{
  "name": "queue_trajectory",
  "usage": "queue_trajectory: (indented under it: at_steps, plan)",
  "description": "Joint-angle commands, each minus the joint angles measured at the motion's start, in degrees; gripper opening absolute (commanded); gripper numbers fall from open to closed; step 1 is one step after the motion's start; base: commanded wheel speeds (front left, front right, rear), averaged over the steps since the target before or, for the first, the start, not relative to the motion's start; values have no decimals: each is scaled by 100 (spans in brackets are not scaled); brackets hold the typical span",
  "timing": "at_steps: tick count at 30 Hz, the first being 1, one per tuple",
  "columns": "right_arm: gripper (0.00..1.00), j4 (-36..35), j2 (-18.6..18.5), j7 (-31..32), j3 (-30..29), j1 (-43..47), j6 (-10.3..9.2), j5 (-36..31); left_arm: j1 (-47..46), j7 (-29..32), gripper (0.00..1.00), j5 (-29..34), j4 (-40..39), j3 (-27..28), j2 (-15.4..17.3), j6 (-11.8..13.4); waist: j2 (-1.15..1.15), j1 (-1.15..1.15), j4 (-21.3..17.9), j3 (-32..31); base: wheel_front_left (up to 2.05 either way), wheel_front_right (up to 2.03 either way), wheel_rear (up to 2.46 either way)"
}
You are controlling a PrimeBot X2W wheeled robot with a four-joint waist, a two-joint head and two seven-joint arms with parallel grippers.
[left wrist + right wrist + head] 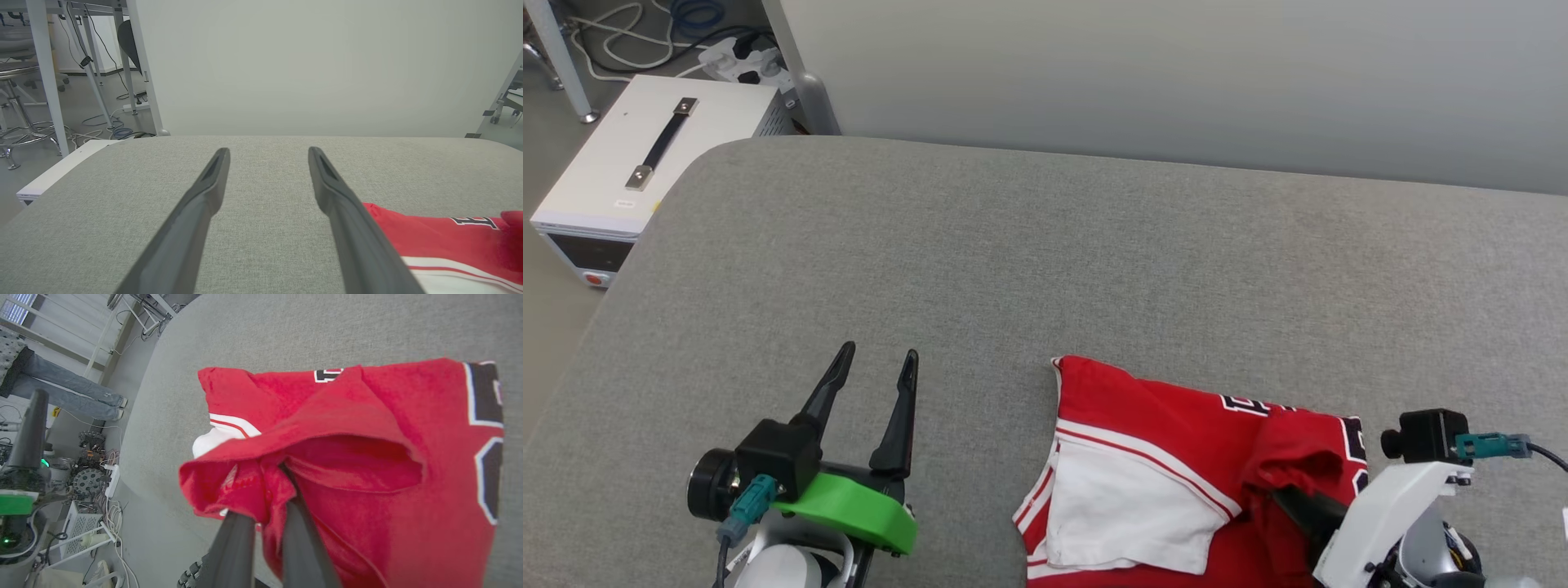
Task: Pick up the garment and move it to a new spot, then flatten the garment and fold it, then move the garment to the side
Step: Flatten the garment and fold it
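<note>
Red shirt (1168,425): crumpled on the grey cloth table (1013,245), at its near edge toward the right; white sleeve (1127,498) facing up, black lettering (1245,403) partly hidden by a fold.
Right gripper (267,522): fingers pinched almost together on a bunched fold of red cloth, tented up above the rest.
Left gripper (880,353): fingers spread wide, holding nothing, over bare table left of the shirt, apart from it.
White box (645,155): on the floor beyond the table's far left corner.

The left hand (880,353) had two long dark fingers (829,388), a green mount (849,506), a black camera (780,457) and a teal plug (752,500); the right arm's bracket (1380,506) was white
</note>
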Motion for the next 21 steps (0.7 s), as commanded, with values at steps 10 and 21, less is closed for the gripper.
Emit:
queue_trajectory:
  at_steps: [10, 21]
  plan:
    - [0, 810, 99, -825, 1064, -740, -4, 515, 38, -34, 100, -56, 43, -25, 2, -16, 0, 0, 242, -13, 0, 0, 0]
    - [0, 2401, 100, -1654, 1587, -1502, -4, 333, 18, -34, 100, -88, 125, -70, -61, -16, 0, 0, 560, 41, 0, 0, 0]
